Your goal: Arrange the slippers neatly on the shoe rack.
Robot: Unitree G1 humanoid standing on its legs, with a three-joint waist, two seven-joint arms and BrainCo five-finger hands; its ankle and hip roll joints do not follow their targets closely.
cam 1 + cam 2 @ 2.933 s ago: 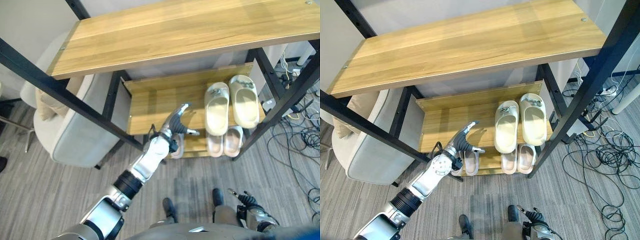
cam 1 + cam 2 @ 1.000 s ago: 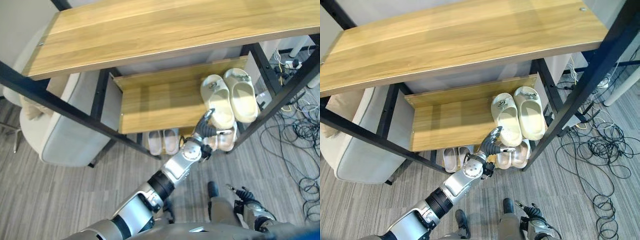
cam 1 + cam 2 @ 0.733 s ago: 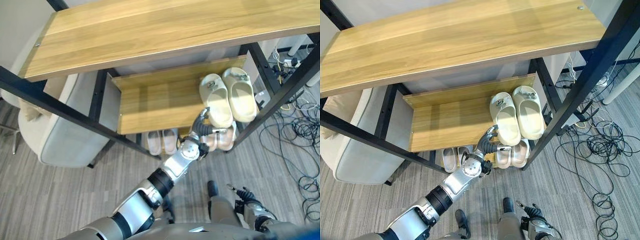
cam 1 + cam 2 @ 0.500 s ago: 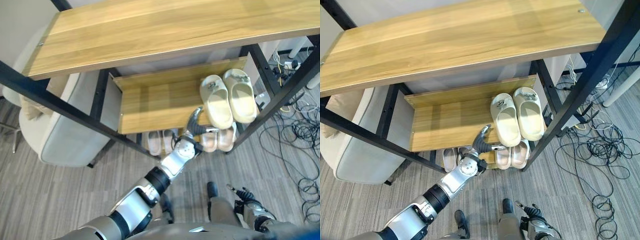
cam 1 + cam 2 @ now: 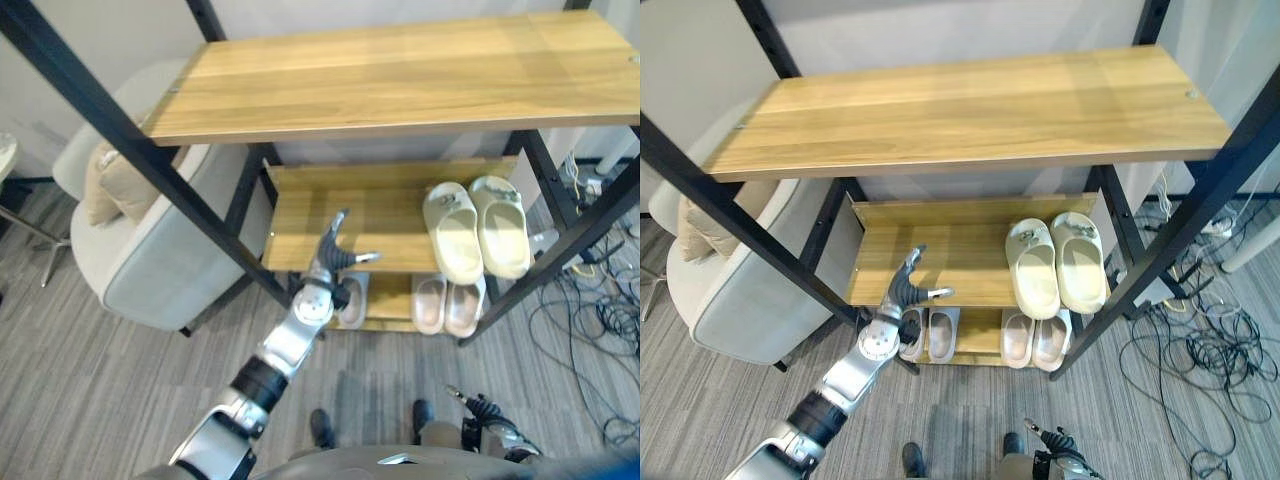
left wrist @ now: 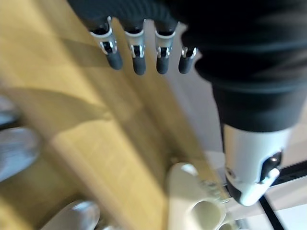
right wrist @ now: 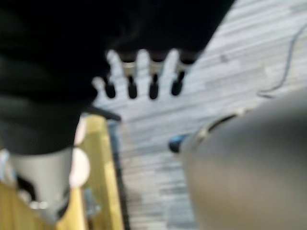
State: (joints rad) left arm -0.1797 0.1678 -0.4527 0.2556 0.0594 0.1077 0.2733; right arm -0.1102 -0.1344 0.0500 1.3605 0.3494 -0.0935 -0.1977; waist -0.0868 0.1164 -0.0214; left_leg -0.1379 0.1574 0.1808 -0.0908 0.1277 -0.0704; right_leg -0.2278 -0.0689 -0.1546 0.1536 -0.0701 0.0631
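A pair of cream slippers point(image 5: 475, 228) lies side by side at the right end of the shoe rack's middle shelf point(image 5: 350, 215). Under them, on the bottom shelf, is a pale pink pair point(image 5: 447, 303). A pale grey pair point(image 5: 930, 333) lies further left on that shelf, partly behind my left hand point(image 5: 332, 262). That hand is open and empty at the middle shelf's front edge, fingers point(image 6: 139, 60) straight and thumb out, well to the left of the cream slippers point(image 6: 192, 206). My right hand point(image 5: 1045, 437) hangs low near the floor, fingers point(image 7: 139, 76) straight, holding nothing.
The rack has a wide wooden top shelf point(image 5: 400, 75) and black metal posts point(image 5: 130, 140) slanting across the left. A beige armchair point(image 5: 150, 250) with a cushion stands left of the rack. Loose cables point(image 5: 610, 320) lie on the grey floor at the right.
The camera has shifted. My left hand has moved left along the middle shelf's front, away from the cream slippers to above the grey pair, still open and empty.
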